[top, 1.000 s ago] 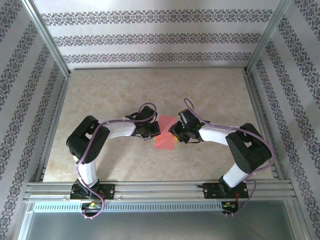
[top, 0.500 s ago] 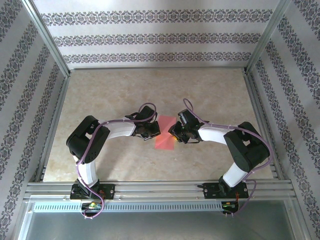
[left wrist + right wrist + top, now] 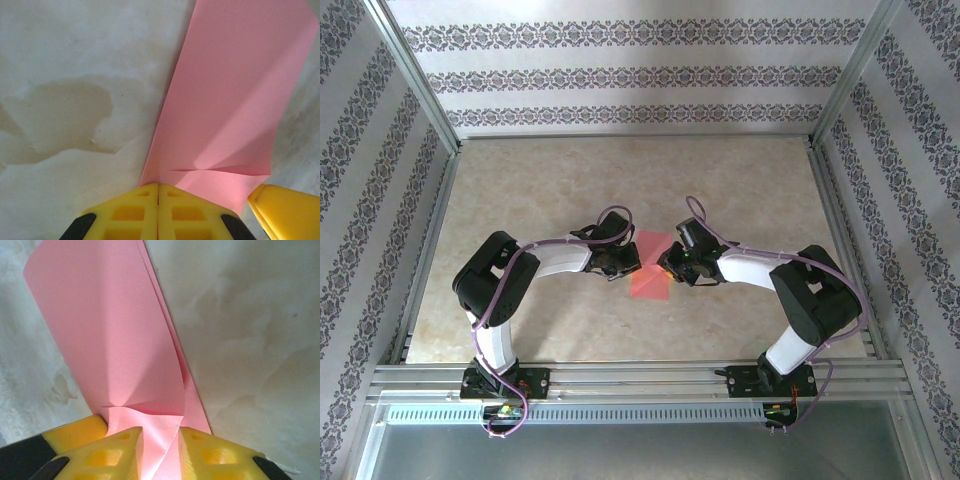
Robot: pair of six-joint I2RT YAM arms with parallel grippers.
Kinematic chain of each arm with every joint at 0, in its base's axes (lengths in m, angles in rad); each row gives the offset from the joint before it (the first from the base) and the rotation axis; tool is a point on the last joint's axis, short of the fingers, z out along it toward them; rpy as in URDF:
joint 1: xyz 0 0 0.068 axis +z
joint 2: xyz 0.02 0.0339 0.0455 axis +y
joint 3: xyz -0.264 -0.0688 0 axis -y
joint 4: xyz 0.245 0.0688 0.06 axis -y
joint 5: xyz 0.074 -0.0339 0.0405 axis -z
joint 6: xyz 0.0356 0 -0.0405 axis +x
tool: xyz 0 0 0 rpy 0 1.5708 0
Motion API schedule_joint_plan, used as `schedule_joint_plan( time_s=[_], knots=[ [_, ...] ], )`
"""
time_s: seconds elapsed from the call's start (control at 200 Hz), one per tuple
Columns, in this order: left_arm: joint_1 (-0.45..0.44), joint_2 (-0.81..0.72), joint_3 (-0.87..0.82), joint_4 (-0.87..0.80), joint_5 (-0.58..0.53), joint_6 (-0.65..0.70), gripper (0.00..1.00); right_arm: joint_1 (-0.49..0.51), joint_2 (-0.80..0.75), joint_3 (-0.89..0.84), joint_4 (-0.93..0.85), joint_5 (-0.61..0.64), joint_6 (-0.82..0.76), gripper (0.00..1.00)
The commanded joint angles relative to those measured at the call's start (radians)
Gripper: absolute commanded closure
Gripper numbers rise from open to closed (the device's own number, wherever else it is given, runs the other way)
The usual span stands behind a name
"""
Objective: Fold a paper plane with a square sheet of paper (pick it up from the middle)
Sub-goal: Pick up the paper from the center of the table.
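The square sheet of paper (image 3: 650, 270) is pink and lies folded over on the table between my two grippers. My left gripper (image 3: 158, 186) is shut, with its tips down at the left edge of the paper (image 3: 235, 90). In the right wrist view the paper (image 3: 105, 330) has a lifted, creased flap that rises between the fingers of my right gripper (image 3: 161, 432). Those jaws stand apart around the flap. From above, the left gripper (image 3: 634, 263) and right gripper (image 3: 666, 266) face each other across the sheet.
The beige marbled tabletop (image 3: 550, 190) stretches around the paper, framed by aluminium rails (image 3: 640, 378) at the near edge and patterned walls on three sides. One yellow finger (image 3: 287, 210) of the right gripper shows at the left wrist view's lower right.
The right gripper's jaws have narrowed around the paper flap. Both arms and the sheet have stayed almost where they were.
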Motion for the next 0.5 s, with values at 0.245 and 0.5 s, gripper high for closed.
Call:
schedule_joint_plan(
  time_s=[0.245, 0.5],
  knots=[
    [0.007, 0.052, -0.031, -0.056, -0.009, -0.012, 0.93, -0.007, 0.007, 0.006, 0.041, -0.031, -0.028, 0.75],
    [0.007, 0.048, -0.030, -0.059, -0.012, -0.014, 0.93, 0.005, 0.025, 0.000, 0.091, -0.084, -0.040, 0.76]
  ],
)
